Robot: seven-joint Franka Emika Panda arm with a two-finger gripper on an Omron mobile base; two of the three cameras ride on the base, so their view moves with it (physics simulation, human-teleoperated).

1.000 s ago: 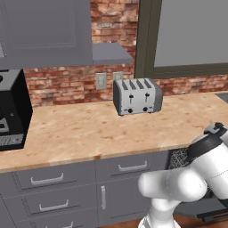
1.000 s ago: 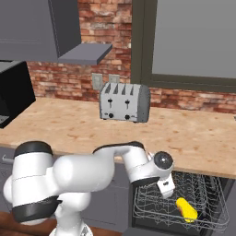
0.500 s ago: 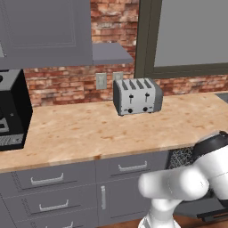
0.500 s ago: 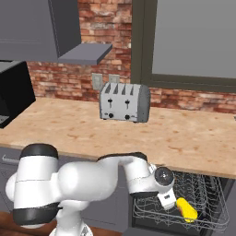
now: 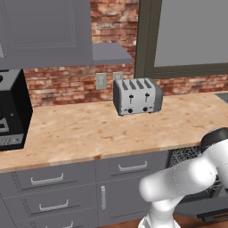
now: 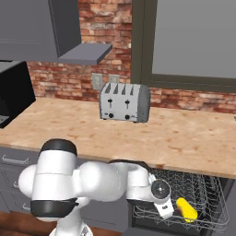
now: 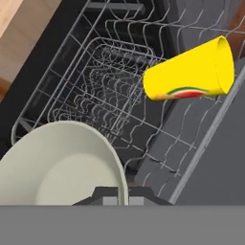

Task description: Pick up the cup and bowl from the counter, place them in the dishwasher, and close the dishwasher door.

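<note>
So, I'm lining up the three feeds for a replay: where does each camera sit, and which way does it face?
Left base view: behind the arm's left, facing the counter and toaster; the white arm rises lower right.
Right base view: behind its right, facing the same counter and toaster, plus the open dishwasher; arm lower left.
Hand view: on the hand, looking into the wire rack at the bowl in the shut gripper.
Shared: right base and hand views both show the yellow cup lying in the rack.
</note>
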